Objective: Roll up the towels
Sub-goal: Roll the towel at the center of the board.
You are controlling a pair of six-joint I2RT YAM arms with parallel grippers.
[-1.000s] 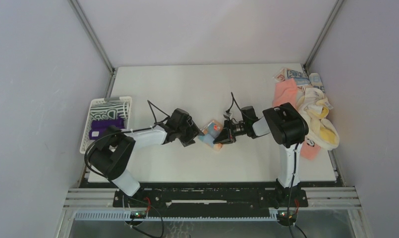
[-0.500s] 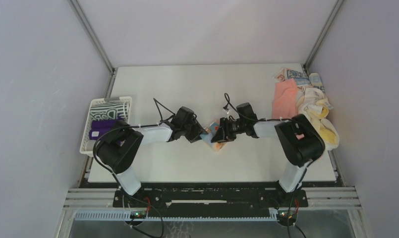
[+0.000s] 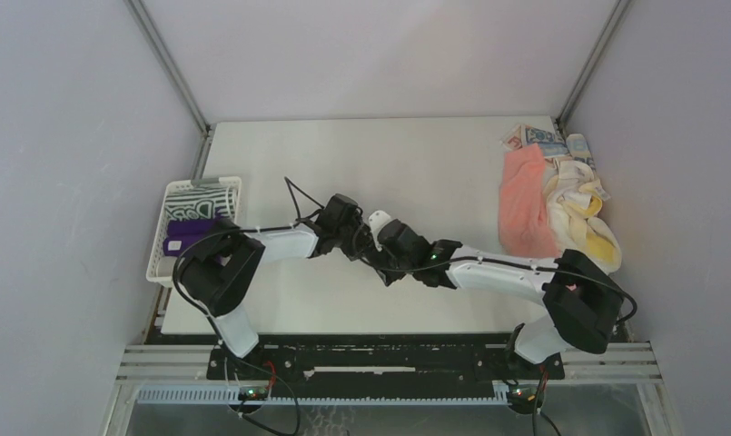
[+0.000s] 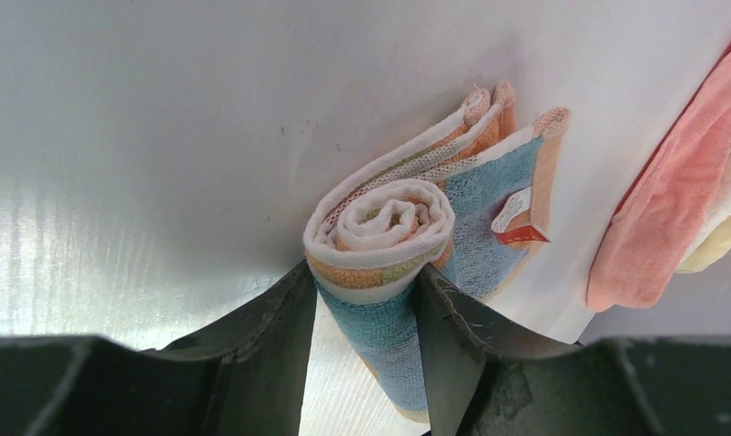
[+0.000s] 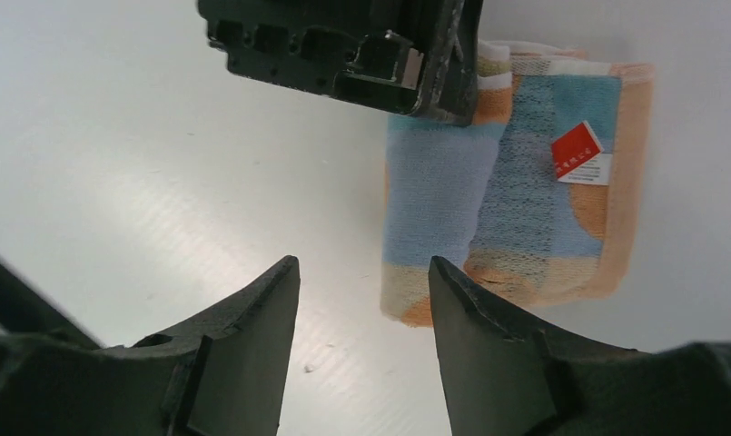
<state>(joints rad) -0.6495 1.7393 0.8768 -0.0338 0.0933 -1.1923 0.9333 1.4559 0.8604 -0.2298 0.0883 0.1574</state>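
Left wrist view: rolled light-blue-and-orange towel (image 4: 389,213) is clamped by left gripper (image 4: 363,277).
Right gripper (image 5: 363,263): jaws held apart, nothing gripped, towel just beside.

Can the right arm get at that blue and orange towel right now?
Probably yes: the open right gripper faces the near end of the blue and orange towel; the left gripper pinches only the far end.

Overhead looks down; both close wrist views share one towel (image 4: 380,227).
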